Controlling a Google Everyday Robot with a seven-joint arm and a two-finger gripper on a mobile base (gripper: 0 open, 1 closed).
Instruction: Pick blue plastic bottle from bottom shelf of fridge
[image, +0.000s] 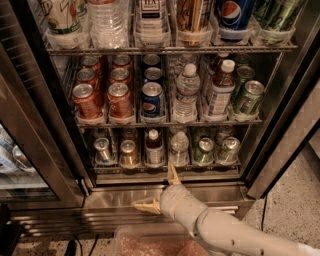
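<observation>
The blue plastic bottle (154, 149) stands upright on the bottom shelf (165, 168) of the fridge (280, 115), in the third lane from the left. It has a white cap, dark contents and a pale label. A gold can (128, 153) is on its left and a small clear water bottle (179, 149) on its right. My gripper (159, 190) is open and empty, low in front of the steel sill (115, 196), just below and slightly right of the bottle. One finger (173, 174) points up at the shelf edge and the other (145, 205) points left.
The middle rack holds red cans (87, 100), Pepsi cans (152, 97), a ribbed water bottle (187, 90), a larger white-capped dark bottle (221, 87) and green cans (249, 97). The open glass door (30, 150) stands at the right. A pinkish bin (150, 244) sits below my arm.
</observation>
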